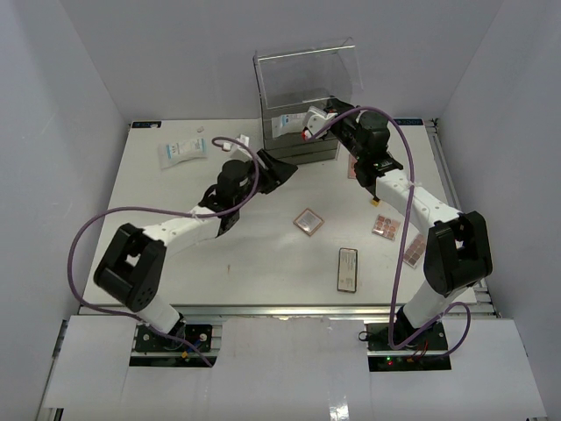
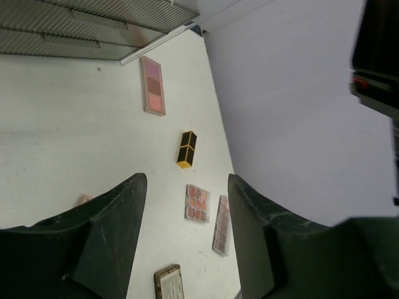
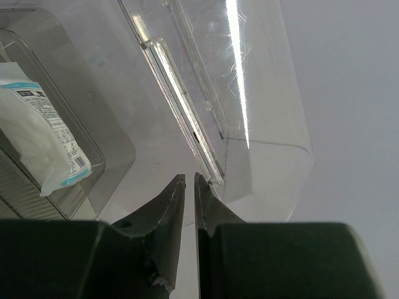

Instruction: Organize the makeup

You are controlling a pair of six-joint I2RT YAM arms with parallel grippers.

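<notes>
The right gripper [image 3: 189, 177] is reaching up at the clear acrylic box [image 1: 307, 79], its fingers drawn almost together with only a thin, empty-looking slit between them. The tips are sitting just under the edge of the raised lid [image 3: 206, 93]. From the wrist view it is hard to say whether they are touching it. One white-blue sachet [image 3: 43, 143] is already lying in the top compartment, so the lid is probably standing open to take more.

The left gripper [image 2: 186, 180] is moving quickly well above the table near the box front, fingers spread wide and holding nothing, seemingly heading for a pick.

Most of the makeup is still lying loose on the table:
- a second sachet packet [image 1: 181, 152] is sitting at the far left
- a square palette [image 1: 308, 220] is lying mid-table
- a black compact [image 1: 348, 268] is resting nearer the front edge
- a long pink-brown palette [image 2: 153, 85] and a black-and-yellow tube [image 2: 186, 149] are lying beside the right arm

The sorting looks barely begun.
</notes>
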